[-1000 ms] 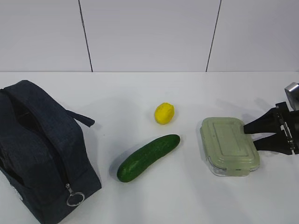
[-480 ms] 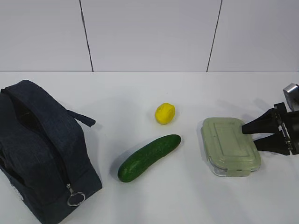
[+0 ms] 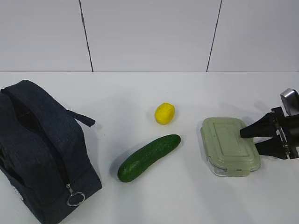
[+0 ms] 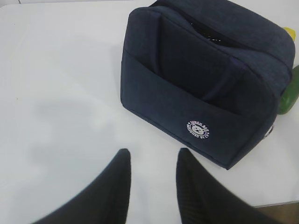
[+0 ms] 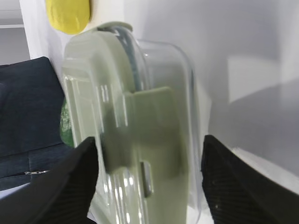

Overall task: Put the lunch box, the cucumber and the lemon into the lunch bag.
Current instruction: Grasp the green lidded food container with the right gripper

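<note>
The lunch box point(image 3: 229, 145), clear with a sage-green lid, lies flat at the right. My right gripper point(image 3: 249, 141) is open at its right end. In the right wrist view one finger stands on each side of the lunch box point(image 5: 135, 130) and my right gripper point(image 5: 149, 144) straddles its latch end without gripping. The cucumber point(image 3: 148, 157) lies in the middle and the lemon point(image 3: 164, 113) behind it. The navy lunch bag point(image 3: 42, 149) stands at the left. My left gripper point(image 4: 153, 153) is open and empty over bare table, a short way from the lunch bag's logo side point(image 4: 201, 84).
The white table point(image 3: 187, 200) meets a panelled wall at the back. The bag's ring pull point(image 3: 74, 199) hangs at its near corner. In the left wrist view the cucumber point(image 4: 290, 95) and lemon point(image 4: 290, 31) peek out behind the bag.
My right gripper has sunk a little lower at the lunch box's right end. The lunch box, cucumber, lemon and bag have not moved.
</note>
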`<state>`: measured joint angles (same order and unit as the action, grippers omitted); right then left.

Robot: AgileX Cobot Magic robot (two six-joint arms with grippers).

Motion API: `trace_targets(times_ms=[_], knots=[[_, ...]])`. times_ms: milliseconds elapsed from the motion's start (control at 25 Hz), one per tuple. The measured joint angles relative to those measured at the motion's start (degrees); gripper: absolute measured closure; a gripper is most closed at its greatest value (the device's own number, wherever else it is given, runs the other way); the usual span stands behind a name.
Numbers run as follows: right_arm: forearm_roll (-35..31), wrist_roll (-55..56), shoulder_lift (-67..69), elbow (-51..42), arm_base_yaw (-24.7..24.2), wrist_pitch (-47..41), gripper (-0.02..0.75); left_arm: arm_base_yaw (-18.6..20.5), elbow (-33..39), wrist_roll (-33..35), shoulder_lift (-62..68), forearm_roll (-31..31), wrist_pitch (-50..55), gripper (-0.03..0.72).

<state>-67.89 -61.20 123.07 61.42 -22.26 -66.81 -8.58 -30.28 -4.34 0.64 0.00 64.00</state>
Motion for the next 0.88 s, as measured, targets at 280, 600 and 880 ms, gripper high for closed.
trace_targets(times_ms=[280, 600, 880], knots=[[-0.11, 0.00, 0.00, 0.00, 0.92, 0.00, 0.212, 0.00, 0.00, 0.00, 0.00, 0.00, 0.00, 0.446], [-0.11, 0.00, 0.00, 0.00, 1.19, 0.00, 0.212, 0.00, 0.00, 0.00, 0.00, 0.00, 0.00, 0.446], [-0.11, 0.00, 0.00, 0.00, 1.88, 0.00, 0.212, 0.00, 0.00, 0.00, 0.00, 0.00, 0.00, 0.446]])
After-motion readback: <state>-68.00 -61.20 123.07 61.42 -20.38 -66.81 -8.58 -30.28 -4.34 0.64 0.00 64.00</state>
